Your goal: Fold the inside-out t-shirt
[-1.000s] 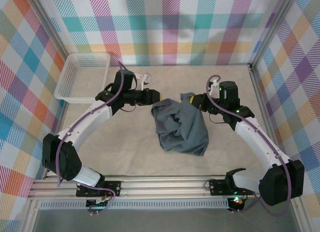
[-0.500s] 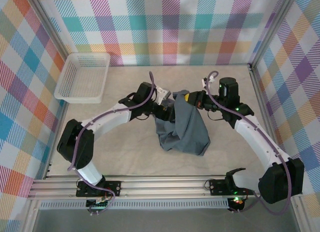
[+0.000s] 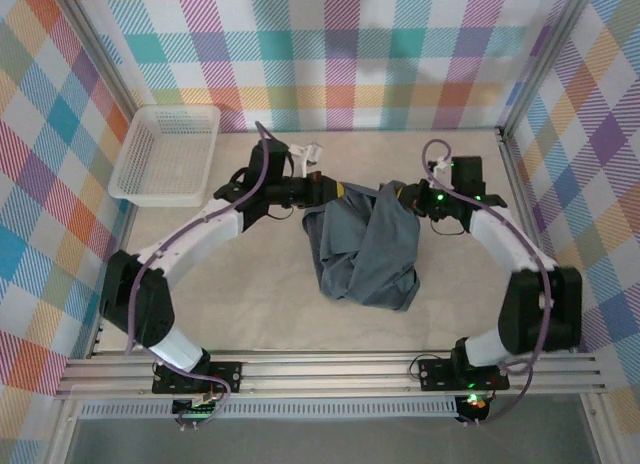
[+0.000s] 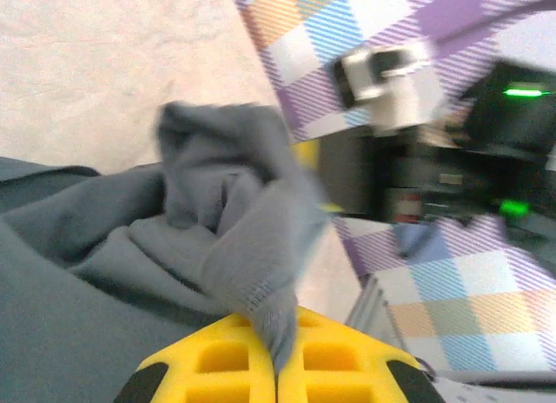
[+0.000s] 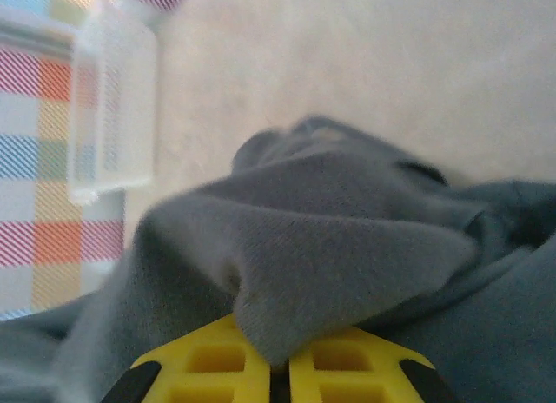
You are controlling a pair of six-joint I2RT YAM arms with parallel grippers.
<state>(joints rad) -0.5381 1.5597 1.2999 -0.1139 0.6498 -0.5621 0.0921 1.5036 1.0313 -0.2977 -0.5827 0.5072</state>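
The inside-out t-shirt (image 3: 365, 254) lies crumpled mid-table (image 3: 250, 294), its near end bunched. Farther back, the left gripper (image 3: 333, 191) and right gripper (image 3: 402, 197) each pinch its raised top edge, close together. Drawing them apart evenly, with firm grips, should spread it flat.

Bright, even overhead light leaves faint shadows under the t-shirt (image 3: 365, 249); the 2 wrist views are soft, their backgrounds motion-blurred.
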